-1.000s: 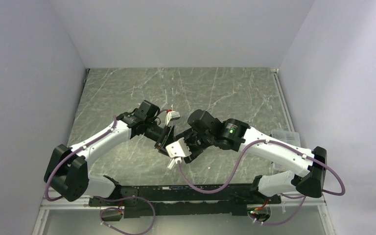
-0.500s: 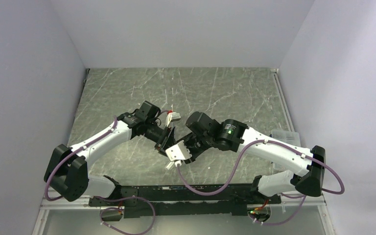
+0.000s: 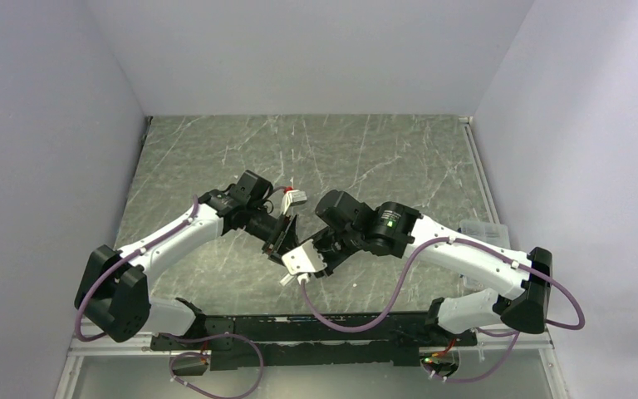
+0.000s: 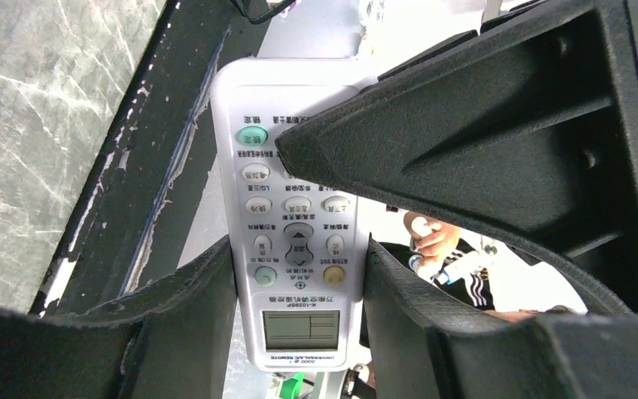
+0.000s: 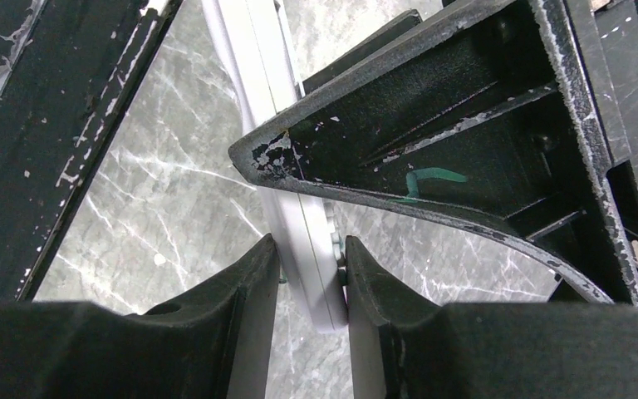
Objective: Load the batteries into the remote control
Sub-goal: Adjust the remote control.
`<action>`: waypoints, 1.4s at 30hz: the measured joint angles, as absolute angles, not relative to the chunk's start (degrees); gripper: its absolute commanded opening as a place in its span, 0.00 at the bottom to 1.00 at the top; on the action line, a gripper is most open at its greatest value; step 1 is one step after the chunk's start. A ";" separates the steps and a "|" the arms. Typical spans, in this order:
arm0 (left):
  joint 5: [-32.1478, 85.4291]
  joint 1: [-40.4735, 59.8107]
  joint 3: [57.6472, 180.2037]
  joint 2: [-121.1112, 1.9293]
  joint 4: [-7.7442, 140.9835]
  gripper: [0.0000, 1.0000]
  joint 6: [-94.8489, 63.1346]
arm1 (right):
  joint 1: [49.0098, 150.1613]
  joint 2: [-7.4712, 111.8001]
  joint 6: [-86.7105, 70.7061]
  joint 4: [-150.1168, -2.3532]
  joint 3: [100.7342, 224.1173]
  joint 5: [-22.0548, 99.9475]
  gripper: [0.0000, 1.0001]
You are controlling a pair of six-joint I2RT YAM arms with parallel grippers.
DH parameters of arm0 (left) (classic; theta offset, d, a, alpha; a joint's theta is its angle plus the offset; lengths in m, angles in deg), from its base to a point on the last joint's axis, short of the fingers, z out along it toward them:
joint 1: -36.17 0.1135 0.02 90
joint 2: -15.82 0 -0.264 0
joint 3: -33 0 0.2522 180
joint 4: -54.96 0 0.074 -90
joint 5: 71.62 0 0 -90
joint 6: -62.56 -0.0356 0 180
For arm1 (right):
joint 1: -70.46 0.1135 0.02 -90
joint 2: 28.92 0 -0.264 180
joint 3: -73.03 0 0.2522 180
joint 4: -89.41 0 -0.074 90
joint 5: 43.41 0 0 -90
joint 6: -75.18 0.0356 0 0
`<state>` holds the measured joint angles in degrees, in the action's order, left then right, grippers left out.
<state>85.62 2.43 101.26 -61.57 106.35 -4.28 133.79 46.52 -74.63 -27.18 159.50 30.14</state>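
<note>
The white remote control (image 4: 295, 208) is held in the air between both grippers, over the near middle of the table. In the left wrist view its button face and small display show. My left gripper (image 4: 297, 249) is shut on its two long sides near the display end. In the right wrist view the remote (image 5: 307, 274) shows edge-on. My right gripper (image 5: 309, 243) is shut on its front and back faces at one end. In the top view the two grippers meet, left (image 3: 285, 235) and right (image 3: 320, 247), and hide the remote. No batteries are in view.
A clear plastic box (image 3: 483, 233) lies at the table's right edge. The black mounting rail (image 3: 316, 328) runs along the near edge, below the held remote. The grey marbled table (image 3: 341, 150) stretches away behind the arms.
The right arm has barely moved, but its gripper has closed on the remote. The left grip on the remote is unchanged.
</note>
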 measured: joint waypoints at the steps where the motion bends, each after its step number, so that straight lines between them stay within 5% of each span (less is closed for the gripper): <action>1: 85.38 2.43 101.43 -61.57 106.50 0.42 -4.28 | 133.79 46.52 -74.61 -27.12 159.50 30.16 0.02; 4: 84.73 2.43 101.87 -61.57 106.74 0.65 -4.24 | 133.85 46.39 -74.39 -27.14 159.46 30.45 0.00; 9: 83.33 2.43 102.17 -61.57 106.46 0.78 -4.02 | 133.88 45.08 -73.14 -28.01 158.36 30.69 0.00; 23: 77.97 2.19 104.45 -61.48 106.13 0.79 -2.40 | 133.88 37.74 -68.25 -32.30 151.50 31.19 0.00; 42: 51.90 2.67 107.73 -51.19 106.28 0.80 0.46 | 133.88 28.14 -46.56 -44.36 138.69 30.01 0.00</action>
